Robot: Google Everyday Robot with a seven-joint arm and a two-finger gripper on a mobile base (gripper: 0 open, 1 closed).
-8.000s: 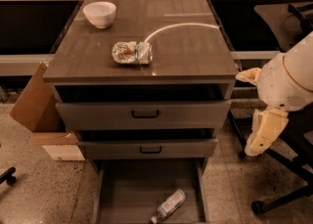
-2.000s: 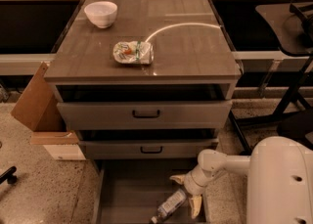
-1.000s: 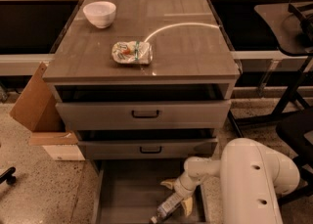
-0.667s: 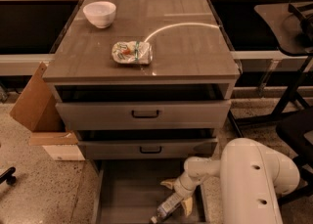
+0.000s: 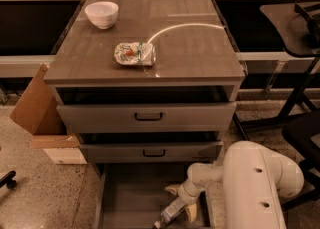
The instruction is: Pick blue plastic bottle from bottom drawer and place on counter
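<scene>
Inside bottom drawer [image 5: 127,198], jaws astride bottle [image 5: 173,211]

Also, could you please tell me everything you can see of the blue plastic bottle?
The blue plastic bottle is small and clear with a pale label. It lies on its side, slanted, cap end toward the front, on the floor of the open bottom drawer, near its right side. The gripper is down over its upper end, jaws apart on either side; contact cannot be told.

Gripper [image 5: 181,202], prev. beside cabinet [image 5: 100,118], now in bottom drawer [image 5: 131,199], jaws spread astride blue plastic bottle [image 5: 172,211]
</scene>
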